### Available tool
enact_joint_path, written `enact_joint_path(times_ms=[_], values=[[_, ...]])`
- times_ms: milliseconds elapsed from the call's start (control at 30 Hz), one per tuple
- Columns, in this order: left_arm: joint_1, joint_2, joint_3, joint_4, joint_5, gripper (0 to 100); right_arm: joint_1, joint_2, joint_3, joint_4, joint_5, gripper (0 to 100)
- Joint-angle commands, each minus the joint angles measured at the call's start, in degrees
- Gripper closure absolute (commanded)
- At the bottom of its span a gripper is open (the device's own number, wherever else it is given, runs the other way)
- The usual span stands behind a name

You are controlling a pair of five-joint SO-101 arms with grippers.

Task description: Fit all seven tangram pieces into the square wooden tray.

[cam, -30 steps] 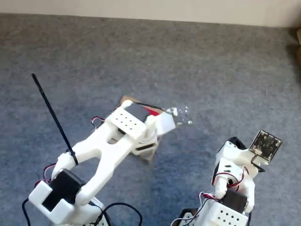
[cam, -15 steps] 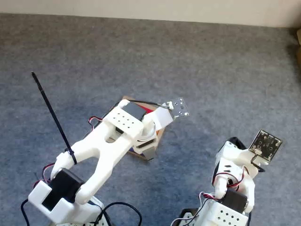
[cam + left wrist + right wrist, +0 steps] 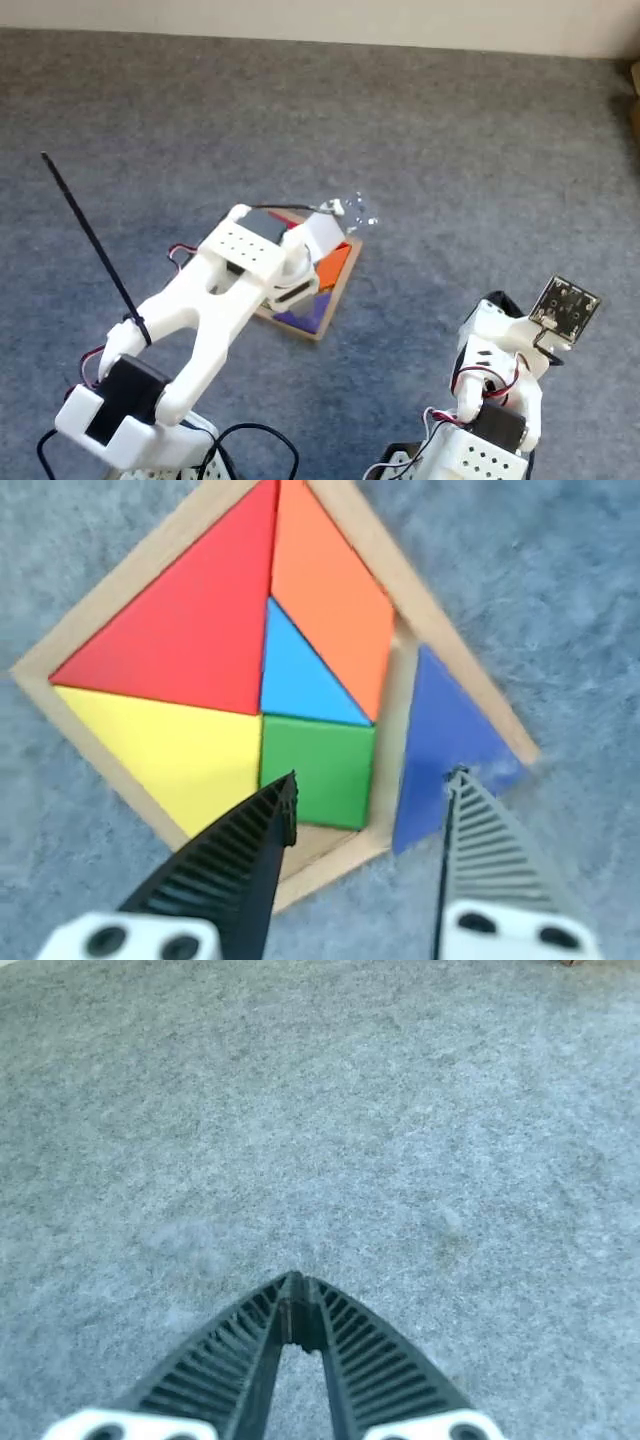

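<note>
Jaws of the left gripper (image 3: 372, 778) stand apart and empty, hovering over the tray (image 3: 90, 625). Directly beneath one fingertip lies the blue triangle (image 3: 440, 730), off-centre to the jaws rather than between them. Its long edge runs roughly square to the line joining the fingertips. It is not seated: a strip of bare tray floor separates it from the green square (image 3: 318, 770) and the orange piece (image 3: 330, 600), and its outer corner appears to ride up on the rim. Beyond these, the light-blue triangle (image 3: 300, 680), yellow triangle (image 3: 180, 745) and red triangle (image 3: 190, 630) lie flat and touching. A seventh piece cannot be made out. In the high view the blue triangle occupies the tray's 6 o'clock corner. Judgement: the coming move turns on shifting it inward toward the green square, and the left arm is the nearer. The right gripper (image 3: 300, 1290) has its jaws together over bare carpet (image 3: 400, 1110), with the tray well apart toward its 10 o'clock.
</note>
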Motion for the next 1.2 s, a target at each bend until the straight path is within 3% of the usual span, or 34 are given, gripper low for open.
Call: enact_joint_path(times_ms=[0, 567, 867, 1167], values=[[-0.13, -0.31, 2.51, -5.45, 0.00, 77, 0.57, -0.92, 7.16, -1.36, 0.70, 99.0], [-3.30, -0.92, -0.57, -10.11, 0.44, 77, 0.57, -0.92, 7.16, -1.36, 0.70, 99.0], [-0.40, -1.01, -11.91, 6.15, 0.44, 78, 0.57, -0.92, 7.16, -1.36, 0.70, 99.0], [2.24, -1.01, -10.15, 14.33, 0.44, 78, 0.57, -0.92, 7.16, -1.36, 0.70, 99.0]])
